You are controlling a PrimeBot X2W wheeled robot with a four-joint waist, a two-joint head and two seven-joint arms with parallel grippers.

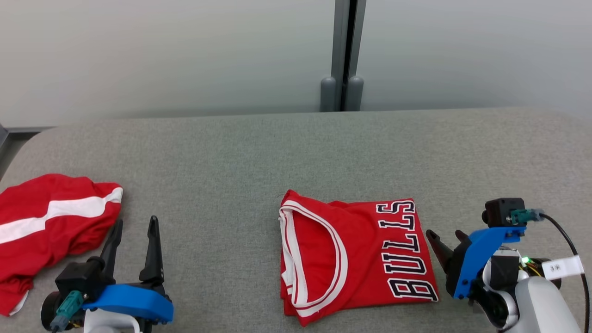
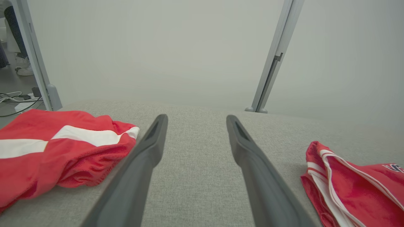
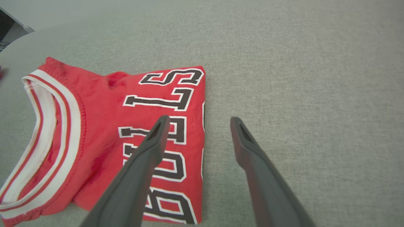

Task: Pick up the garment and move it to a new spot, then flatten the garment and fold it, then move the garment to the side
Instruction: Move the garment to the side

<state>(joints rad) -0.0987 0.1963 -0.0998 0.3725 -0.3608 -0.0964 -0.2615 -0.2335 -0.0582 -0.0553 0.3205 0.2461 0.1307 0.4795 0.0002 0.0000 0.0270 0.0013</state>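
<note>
Left gripper (image 1: 135,222): mine, fingers apart, empty
Right gripper (image 1: 443,233): mine, apart, empty
Risk: my one-edge grab could unfold the jersey (image 1: 356,256) moving it aside

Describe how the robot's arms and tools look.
The left tool and right tool each have two dark, tapered fingers on a blue bracket with a teal plug. The right arm is pale grey, with a black cable, white label and green light.
</note>
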